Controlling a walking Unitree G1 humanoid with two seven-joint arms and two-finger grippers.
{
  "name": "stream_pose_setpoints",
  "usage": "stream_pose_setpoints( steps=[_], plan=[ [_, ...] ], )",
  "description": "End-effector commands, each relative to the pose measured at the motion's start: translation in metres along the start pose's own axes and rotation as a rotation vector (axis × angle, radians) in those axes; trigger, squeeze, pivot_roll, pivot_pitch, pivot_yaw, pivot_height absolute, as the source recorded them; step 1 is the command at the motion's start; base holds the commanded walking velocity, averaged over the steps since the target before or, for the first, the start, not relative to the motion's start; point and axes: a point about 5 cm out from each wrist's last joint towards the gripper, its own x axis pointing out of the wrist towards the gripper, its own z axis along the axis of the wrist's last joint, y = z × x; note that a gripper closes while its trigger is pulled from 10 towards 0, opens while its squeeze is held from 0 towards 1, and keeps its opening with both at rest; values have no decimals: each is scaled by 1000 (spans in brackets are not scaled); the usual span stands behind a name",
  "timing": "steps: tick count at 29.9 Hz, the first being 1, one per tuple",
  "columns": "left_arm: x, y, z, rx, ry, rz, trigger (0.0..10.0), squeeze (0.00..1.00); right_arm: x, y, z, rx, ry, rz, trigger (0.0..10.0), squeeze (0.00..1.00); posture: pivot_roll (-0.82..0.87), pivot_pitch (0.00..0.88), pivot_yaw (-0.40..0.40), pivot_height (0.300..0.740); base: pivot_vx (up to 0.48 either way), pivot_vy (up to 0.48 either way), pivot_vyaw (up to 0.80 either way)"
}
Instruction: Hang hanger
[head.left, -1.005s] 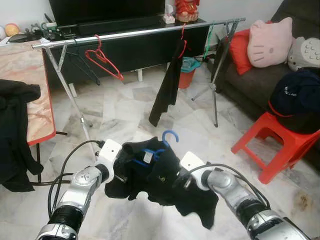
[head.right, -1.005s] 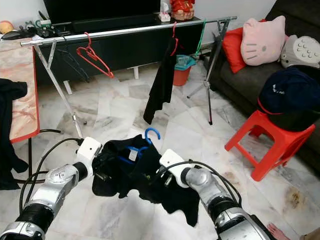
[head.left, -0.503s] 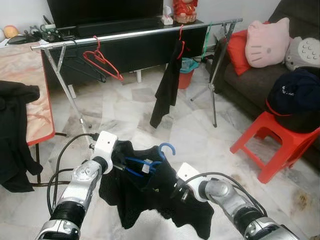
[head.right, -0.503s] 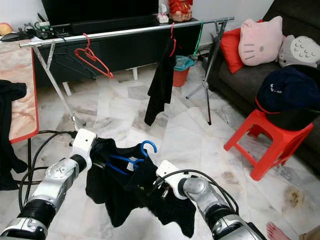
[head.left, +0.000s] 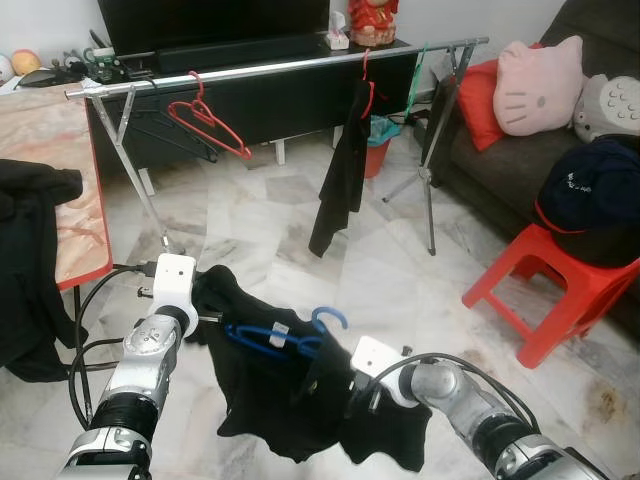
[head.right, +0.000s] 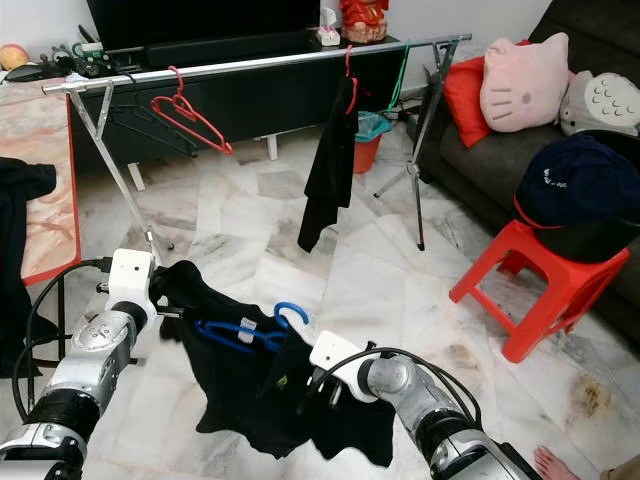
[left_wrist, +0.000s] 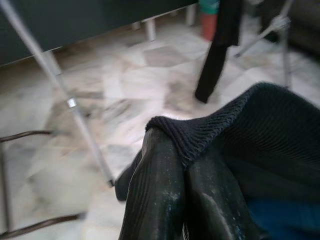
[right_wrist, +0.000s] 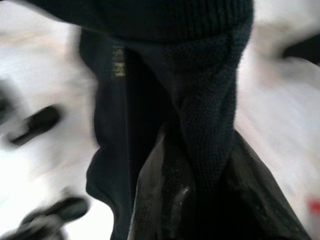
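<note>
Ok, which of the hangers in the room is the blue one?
The blue hanger is the one inside the black garment stretched between the two grippers. The red hanger and green hanger hang on the rail.

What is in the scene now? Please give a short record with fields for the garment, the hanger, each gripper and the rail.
garment: black garment, held up over the floor between both grippers
hanger: blue hanger inside the garment, hook sticking out at the top
left gripper: left gripper, shut on one edge of the garment
right gripper: right gripper, shut on the garment's other side
rail: metal rail ahead of the robot, with a red hanger and another black garment hanging on it
</note>
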Motion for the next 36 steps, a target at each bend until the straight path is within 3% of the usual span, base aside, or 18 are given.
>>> stream_pose_setpoints(
  steps=[1, 9, 17, 18, 19, 20, 23, 24, 31, 36],
  plan=[
    [-2, -1, 10, -5, -68, -23, 10000, 0, -4, -15, -7, 71, 48, -114, 10000, 0, 25, 0, -38, 740, 0, 0, 0],
    [-6, -10, 7, -14, -78, -107, 10000, 0, -3, -27, 5, 143, -6, -278, 10000, 0, 36, 0, -40, 740, 0, 0, 0],
    [-9, -30, 13, -42, -121, -253, 10000, 4, -4, -36, 8, 197, 20, -420, 10000, 0, 44, 0, -39, 740, 0, 0, 0],
    [-11, -35, 13, -53, -127, -287, 10000, 478, -4, -39, 10, 210, 16, -441, 10000, 0, 44, 0, -39, 740, 0, 0, 0],
    [-12, -37, 14, -60, -131, -308, 10000, 478, -4, -40, 10, 216, 14, -453, 10000, 0, 44, 0, -39, 740, 0, 0, 0],
    [-13, -42, 13, -71, -133, -342, 10000, 1000, -5, -41, 11, 221, 12, -464, 10000, 0, 44, 0, -39, 740, 0, 0, 0],
    [-17, -51, 12, -76, -131, -407, 10000, 1000, -5, -42, 13, 238, 3, -487, 10000, 0, 44, 0, -39, 740, 0, 0, 0],
    [-22, -60, 10, -70, -119, -485, 10000, 1000, -7, -50, 24, 258, -59, -548, 10000, 0, 44, 0, -39, 740, 0, 0, 0],
    [-29, -72, 7, -50, -88, -601, 10000, 1000, -7, -59, 46, 235, -149, -577, 10000, 0, 46, 0, -41, 740, 0, 0, 0],
    [-29, -67, 5, -33, -76, -558, 10000, 1000, -9, -63, 56, 186, -196, -621, 10000, 0, 49, 0, -43, 740, 0, 0, 0]
  ],
)
